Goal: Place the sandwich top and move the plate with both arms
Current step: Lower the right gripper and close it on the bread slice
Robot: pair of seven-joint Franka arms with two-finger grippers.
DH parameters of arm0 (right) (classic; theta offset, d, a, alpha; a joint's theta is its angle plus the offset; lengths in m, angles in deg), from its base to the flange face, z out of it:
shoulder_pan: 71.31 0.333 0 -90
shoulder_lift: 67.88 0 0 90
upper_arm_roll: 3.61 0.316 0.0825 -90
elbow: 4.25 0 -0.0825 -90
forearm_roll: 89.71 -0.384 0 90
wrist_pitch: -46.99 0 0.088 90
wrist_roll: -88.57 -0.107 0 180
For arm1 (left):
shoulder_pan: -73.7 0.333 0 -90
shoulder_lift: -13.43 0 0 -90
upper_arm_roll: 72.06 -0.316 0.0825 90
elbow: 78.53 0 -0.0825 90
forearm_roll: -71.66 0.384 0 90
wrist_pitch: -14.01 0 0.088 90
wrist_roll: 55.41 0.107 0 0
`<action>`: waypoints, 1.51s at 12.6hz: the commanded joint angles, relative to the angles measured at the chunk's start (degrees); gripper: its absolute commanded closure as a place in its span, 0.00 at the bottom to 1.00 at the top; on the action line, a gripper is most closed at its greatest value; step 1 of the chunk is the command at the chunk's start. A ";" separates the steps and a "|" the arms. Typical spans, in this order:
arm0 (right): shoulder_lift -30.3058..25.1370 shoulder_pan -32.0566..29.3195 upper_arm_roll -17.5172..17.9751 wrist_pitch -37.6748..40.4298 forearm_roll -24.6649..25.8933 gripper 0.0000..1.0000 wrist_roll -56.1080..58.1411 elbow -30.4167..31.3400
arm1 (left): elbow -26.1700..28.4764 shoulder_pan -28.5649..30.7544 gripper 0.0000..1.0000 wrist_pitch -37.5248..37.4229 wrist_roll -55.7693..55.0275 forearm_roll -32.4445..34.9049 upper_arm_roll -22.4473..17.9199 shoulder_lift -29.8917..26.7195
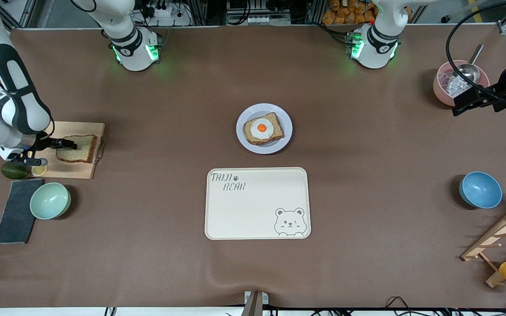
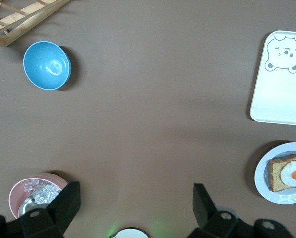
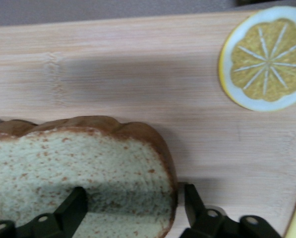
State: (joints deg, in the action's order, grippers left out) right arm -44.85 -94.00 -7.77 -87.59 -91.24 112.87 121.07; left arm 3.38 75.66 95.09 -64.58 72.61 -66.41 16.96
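**Two grippers, one slice under the jaws**

We list the right gripper (image 1: 69, 142) at the cutting board (image 1: 87, 172), fingers set either side of the sandwich top's (image 1: 78, 149) edge, not yet clamped. That slice lies flat on the board, near the board's corner toward the table's middle; a lemon slice (image 3: 264, 64) lies on the board's opposite end. We list the left gripper (image 2: 135, 206) waiting, jaws wide, over the tabletop beside the pink bowl (image 1: 444, 83). Mid-table stands the plate (image 1: 284, 137) bearing toast with egg (image 1: 262, 128), the tray (image 1: 257, 203) just beside it, nearer the front camera.
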 commanded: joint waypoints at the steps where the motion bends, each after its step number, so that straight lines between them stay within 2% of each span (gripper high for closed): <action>1: 0.96 -1.48 0.30 -0.95 0.48 1.00 0.49 -0.34 | 0.27 -0.03 0.00 0.40 0.30 0.63 0.06 -0.27; 19: -1.32 -2.01 0.30 -0.07 0.48 1.00 7.26 -1.92 | 0.10 2.69 0.00 0.22 0.65 1.07 -0.47 -1.24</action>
State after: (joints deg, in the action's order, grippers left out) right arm -46.27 -94.71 -8.38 -87.64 -90.86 119.35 120.08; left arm 3.25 78.09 95.09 -64.57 72.62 -67.24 16.50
